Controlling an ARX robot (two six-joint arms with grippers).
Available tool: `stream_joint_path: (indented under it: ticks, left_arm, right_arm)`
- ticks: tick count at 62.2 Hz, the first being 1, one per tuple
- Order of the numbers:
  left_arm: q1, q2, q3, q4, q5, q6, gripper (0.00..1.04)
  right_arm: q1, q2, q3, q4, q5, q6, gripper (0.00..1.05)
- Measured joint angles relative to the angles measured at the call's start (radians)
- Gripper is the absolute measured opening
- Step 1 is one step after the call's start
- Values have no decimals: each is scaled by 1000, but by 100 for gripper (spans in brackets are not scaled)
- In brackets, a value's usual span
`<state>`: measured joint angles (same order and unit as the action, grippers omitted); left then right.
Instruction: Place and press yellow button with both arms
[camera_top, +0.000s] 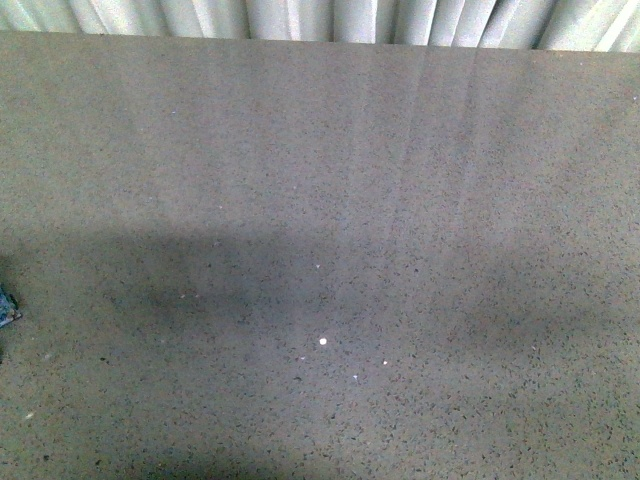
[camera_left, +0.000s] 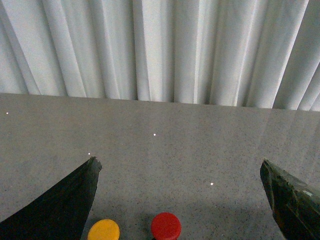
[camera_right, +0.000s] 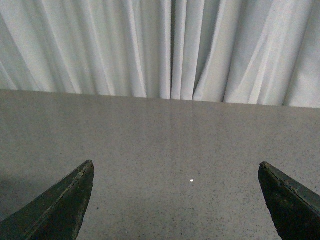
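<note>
Two grippers, the left gripper (camera_left: 178, 161) and the right gripper (camera_right: 175, 164), gape wide and hold nothing. The yellow button (camera_left: 103, 231) sits just beside the red button (camera_left: 166, 226), on the table (camera_left: 200, 140).

In the left wrist view we are seeing only the domed cap of the yellow button (camera_left: 103, 230): the frame's edge is cutting it, and its collar and base are falling outside. A red button (camera_left: 166, 226) just beside it is being cropped the same way. Of the left gripper (camera_left: 179, 161) we are getting only two dark fingers (camera_left: 60, 207), both running off the frame; the right gripper (camera_right: 175, 164) is showing likewise. At the front view's left edge we are glimpsing a small blue-grey scrap (camera_top: 6, 305), too cropped and blurred to name.
</note>
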<state>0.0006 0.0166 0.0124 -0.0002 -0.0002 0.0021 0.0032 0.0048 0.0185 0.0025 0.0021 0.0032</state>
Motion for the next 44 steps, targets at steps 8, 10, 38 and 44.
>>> stream_joint_path:
  ticks: [8, 10, 38, 44]
  left_arm:
    - [0, 0, 0, 0, 0, 0, 96]
    - [0, 0, 0, 0, 0, 0, 96]
    - [0, 0, 0, 0, 0, 0, 96]
    - [42, 66, 58, -154, 149, 20, 96]
  right_arm:
    - [0, 0, 0, 0, 0, 0, 96]
    - [0, 0, 0, 0, 0, 0, 96]
    - [0, 0, 0, 0, 0, 0, 96]
    - [0, 0, 0, 0, 1, 0, 96]
